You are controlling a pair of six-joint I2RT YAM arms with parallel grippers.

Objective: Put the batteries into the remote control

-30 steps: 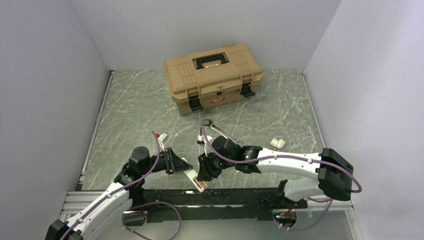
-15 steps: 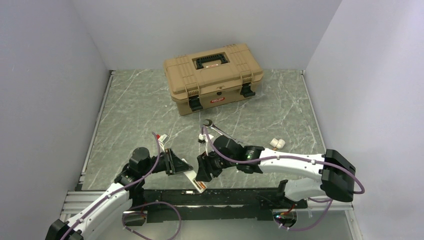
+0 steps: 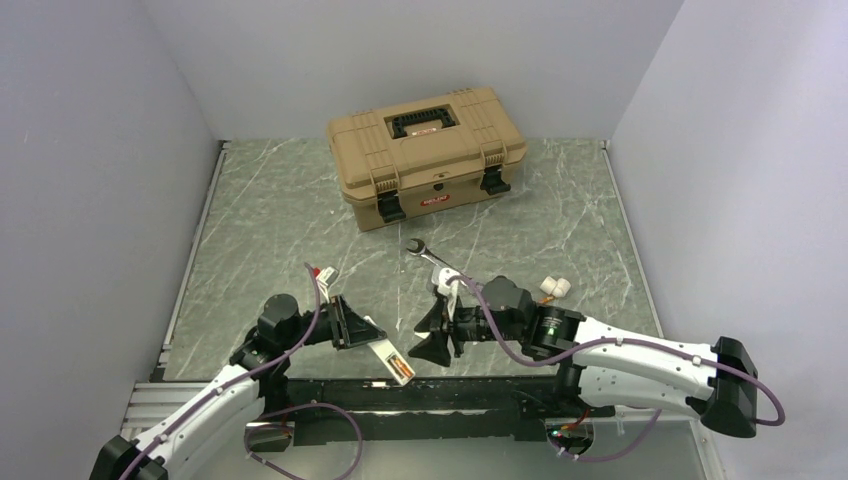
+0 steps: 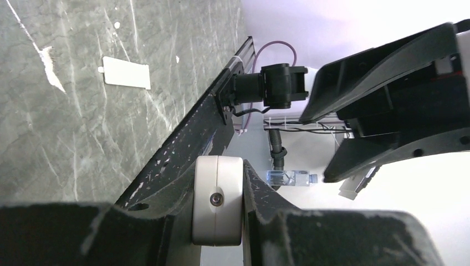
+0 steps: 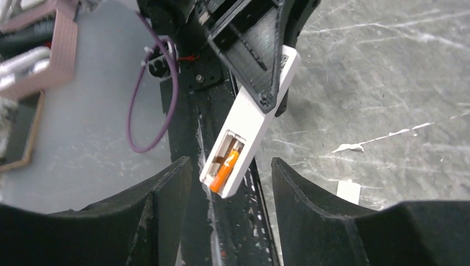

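Note:
The white remote control (image 3: pixel 388 358) (image 5: pixel 252 122) sticks out over the table's near edge, and my left gripper (image 3: pixel 366 343) (image 4: pixel 217 180) (image 5: pixel 269 94) is shut on its far half. Its open recess faces up with one orange battery (image 5: pixel 224 169) (image 3: pixel 400 368) lying in it. My right gripper (image 3: pixel 430 338) (image 5: pixel 230 166) stands open just right of the remote's free end, touching nothing. In the left wrist view the remote's end face (image 4: pixel 217 199) sits clamped between the jaws, with the right gripper's black fingers (image 4: pixel 388 83) beyond it.
A tan toolbox (image 3: pixel 427 155) stands at the back. A steel wrench (image 3: pixel 430 258) lies mid-table. Small white cylinders (image 3: pixel 555 287) rest near the right arm. A flat white cover (image 4: pixel 126 73) (image 5: pixel 348 191) lies on the marble by the black rail (image 3: pixel 470 390).
My right gripper has opened and risen, staying just beside the remote's end. The orange battery stays in the recess. The left arm has not moved.

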